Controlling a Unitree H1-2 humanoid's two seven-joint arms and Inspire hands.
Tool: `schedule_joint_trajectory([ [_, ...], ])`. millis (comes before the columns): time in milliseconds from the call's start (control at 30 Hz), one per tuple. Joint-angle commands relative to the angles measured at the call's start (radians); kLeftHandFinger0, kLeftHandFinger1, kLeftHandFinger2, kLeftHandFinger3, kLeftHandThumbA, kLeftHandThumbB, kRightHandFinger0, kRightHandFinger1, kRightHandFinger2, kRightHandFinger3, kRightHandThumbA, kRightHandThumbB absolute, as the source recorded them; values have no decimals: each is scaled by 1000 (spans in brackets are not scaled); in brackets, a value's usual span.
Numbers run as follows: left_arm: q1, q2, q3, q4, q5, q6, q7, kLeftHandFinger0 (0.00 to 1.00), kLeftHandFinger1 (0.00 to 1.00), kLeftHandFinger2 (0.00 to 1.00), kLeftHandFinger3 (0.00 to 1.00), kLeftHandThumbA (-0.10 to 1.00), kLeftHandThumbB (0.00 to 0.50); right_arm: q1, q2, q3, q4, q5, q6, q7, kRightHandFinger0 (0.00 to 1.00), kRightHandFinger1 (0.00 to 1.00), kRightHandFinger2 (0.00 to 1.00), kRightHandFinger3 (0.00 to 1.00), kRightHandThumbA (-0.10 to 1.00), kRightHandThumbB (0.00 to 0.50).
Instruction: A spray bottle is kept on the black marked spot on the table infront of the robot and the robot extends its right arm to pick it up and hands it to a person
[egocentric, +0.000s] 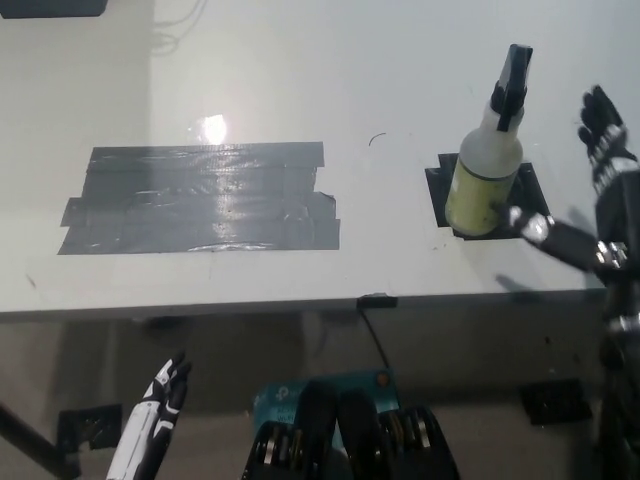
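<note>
White desk (300, 70) bearing a grey tape patch (200, 198). The spray bottle (487, 160) stands upright on its black marked spot (530, 205), nozzle uppermost. My right hand (590, 190) flanks it, fingers (600, 125) spread, holding nothing; my left hand (155, 415) rests low, fingers together.

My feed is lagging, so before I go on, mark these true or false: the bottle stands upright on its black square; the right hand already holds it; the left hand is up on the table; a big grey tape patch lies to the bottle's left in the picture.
1. The spray bottle stands upright on the small black square. True.
2. The black right hand has closed on the bottle. False: it is open beside the bottle, fingers spread, not gripping it.
3. The white left hand rests on the table. False: it hangs below the table edge at lower left.
4. A large grey tape patch lies to picture left of the bottle. True.
</note>
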Motion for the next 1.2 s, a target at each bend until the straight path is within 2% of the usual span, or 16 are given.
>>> schedule_joint_trajectory([
  [0,-15,3,7,-12,-10,-39,6,1000,1000,1000,1000,1000,233,-116,-15,-3,144,0,18,-22,1000,1000,1000,1000,1000,295],
  [67,-18,2,8,-9,-14,-40,6,1000,1000,1000,1000,1000,250,-181,-19,1,245,-8,13,-30,1000,1000,1000,1000,1000,300],
  [300,-20,4,6,-27,-18,-20,-3,1000,1000,1000,1000,1000,243,-334,-26,1,477,-7,26,-45,1000,1000,1000,1000,1000,326],
  [400,-24,5,4,-23,-10,-25,1,1000,1000,1000,1000,1000,247,-368,-18,-3,528,10,10,-43,1000,1000,1000,1000,1000,332],
  [467,-27,5,6,-26,-8,-20,3,1000,1000,1000,1000,1000,248,-386,-9,0,561,6,-10,-55,1000,1000,1000,1000,1000,353],
  [600,-29,4,6,-25,-10,-28,4,1000,1000,1000,1000,1000,240,-405,2,10,613,-3,-32,-73,1000,1000,1000,1000,971,388],
  [967,-41,9,8,-31,-21,-18,-4,1000,1000,1000,1000,1000,259,-400,6,13,705,7,-79,-85,1000,1000,1000,1000,972,403],
  [1067,-41,7,9,-29,-25,-21,-5,1000,1000,1000,1000,1000,257,-378,15,8,690,23,-97,-76,1000,1000,1000,1000,959,393],
  [1167,-47,8,10,-29,-26,-16,-4,1000,1000,1000,1000,1000,258,-359,21,14,656,18,-81,-77,1000,1000,1000,1000,985,409],
])
